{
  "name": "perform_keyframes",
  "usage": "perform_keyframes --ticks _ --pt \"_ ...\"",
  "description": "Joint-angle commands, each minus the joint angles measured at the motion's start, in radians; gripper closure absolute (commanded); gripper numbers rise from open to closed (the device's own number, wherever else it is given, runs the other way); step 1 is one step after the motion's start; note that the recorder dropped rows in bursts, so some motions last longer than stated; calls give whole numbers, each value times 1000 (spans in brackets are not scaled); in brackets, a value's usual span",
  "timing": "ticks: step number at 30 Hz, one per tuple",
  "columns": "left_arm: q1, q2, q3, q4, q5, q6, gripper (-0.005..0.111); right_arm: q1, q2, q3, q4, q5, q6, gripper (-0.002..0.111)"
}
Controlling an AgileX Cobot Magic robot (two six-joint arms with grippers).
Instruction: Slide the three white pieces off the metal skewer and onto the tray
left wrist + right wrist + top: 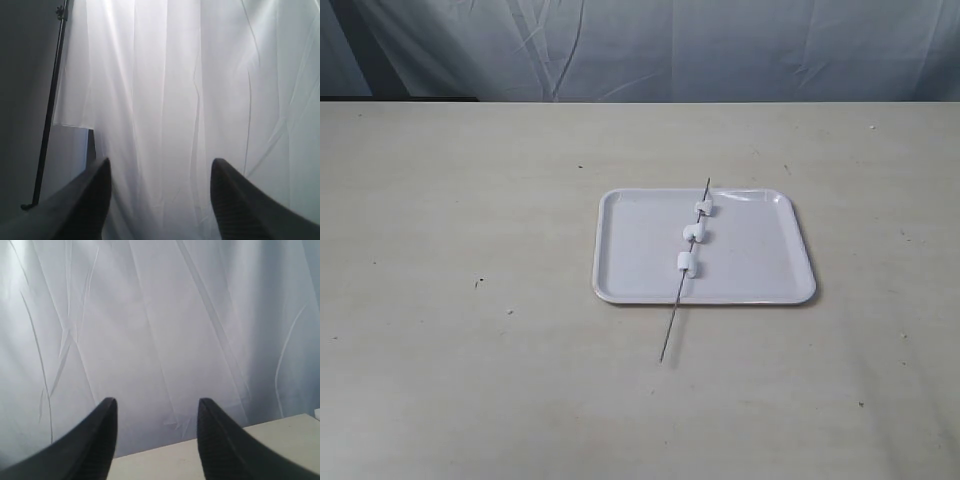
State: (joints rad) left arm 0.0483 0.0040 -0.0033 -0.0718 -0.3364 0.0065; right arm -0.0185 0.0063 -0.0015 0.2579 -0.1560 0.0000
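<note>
Both grippers empty and open; the loaded skewer lies across the tray.

Left gripper (160,162): dark fingers (90,200) spread wide, nothing between them, only white curtain (165,75) ahead. Right gripper (156,401): fingers likewise apart, holding nothing, hanging above the table edge (280,440). Neither shows in the exterior view. Skewer (670,325): thin grey rod, far tip at the far rim of the tray (640,250), near end past the near rim over the table (470,200). Three white pieces (696,232): small soft lumps, threaded in a row with gaps between, all over the tray.
</note>
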Motion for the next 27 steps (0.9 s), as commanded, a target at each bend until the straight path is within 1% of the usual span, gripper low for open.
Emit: perform_keyframes --ticks 1,4,6,8,9,11,14,16,17,19,21,23,25,26,27 --pt "1 -4 3 2 -68 -39 50 -7 -6 1 73 -26 0 61" --pt "1 -4 3 6 -114 -178 50 -7 -6 1 154 -26 10 61" --pt "1 -4 3 26 -110 -284 50 -7 -6 1 235 -38 12 61" --pt "1 -4 3 66 -107 -392 50 -7 -6 1 312 -45 36 61" --pt "1 -4 3 113 -114 -450 50 -7 -6 1 334 -38 53 61" --pt "1 -4 3 236 -115 -543 50 -7 -6 1 349 1 97 61" --pt "1 -1 -23 483 -125 -749 50 -7 -6 -49 349 175 110 61" --pt "1 51 -64 730 -109 -965 50 -7 -6 -88 349 253 107 61" --pt "1 80 -82 867 -111 -1047 50 -7 4 -108 349 283 107 61" --pt "1 173 -129 1100 -129 -1241 50 11 44 -145 345 314 94 61" --pt "-9 264 -176 1226 -143 -1380 50 33 108 -178 347 351 55 61" --pt "-26 358 -228 1268 -150 -1453 51 57 204 -224 361 422 19 61" --pt "-42 483 -282 1344 -184 -1506 51 82 320 -278 383 505 -55 61" --pt "-44 531 -307 1409 -210 -1541 51 94 383 -313 405 541 -105 61" --pt "-48 604 -348 1493 -246 -1634 51 104 449 -349 427 574 -160 61"
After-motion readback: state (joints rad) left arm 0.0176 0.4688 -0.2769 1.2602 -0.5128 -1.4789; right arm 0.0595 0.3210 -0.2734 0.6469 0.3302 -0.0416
